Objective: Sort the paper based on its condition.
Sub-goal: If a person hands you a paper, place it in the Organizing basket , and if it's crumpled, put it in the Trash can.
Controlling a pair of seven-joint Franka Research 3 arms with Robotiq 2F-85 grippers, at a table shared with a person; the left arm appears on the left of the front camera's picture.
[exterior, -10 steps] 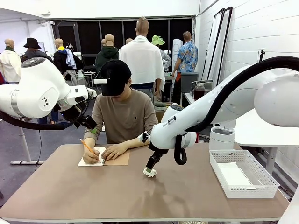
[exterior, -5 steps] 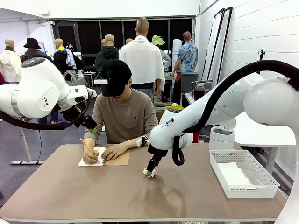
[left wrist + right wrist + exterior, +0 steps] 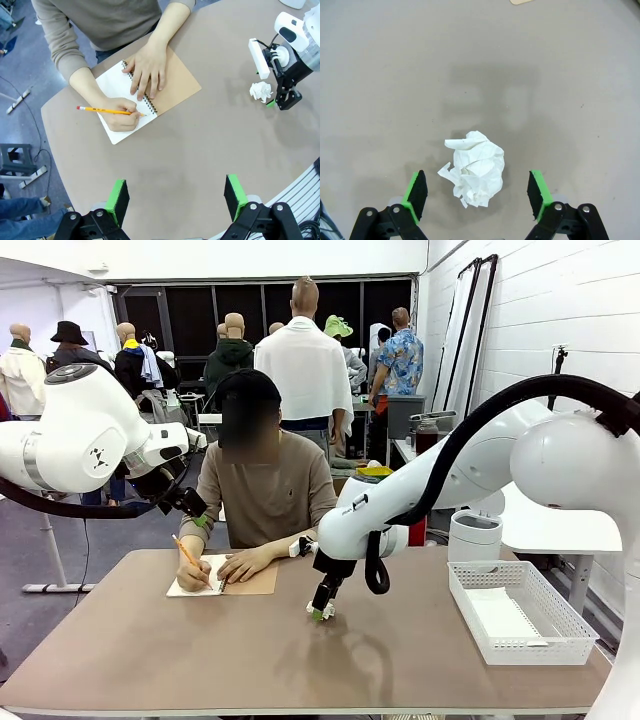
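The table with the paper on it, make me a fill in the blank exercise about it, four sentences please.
1. The paper at the right gripper is ____ into a ball.
2. The person's hand holds a ____ over the notebook.
3. The basket stands on the robot's ____ side of the table.
4. The left gripper has its jaws ____.

Missing words: crumpled; pencil; right; open.

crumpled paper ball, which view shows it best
Right wrist view: the crumpled paper ball lies large and unblocked, framed by the open right gripper. Left wrist view shows it small; front view, barely visible under that gripper.
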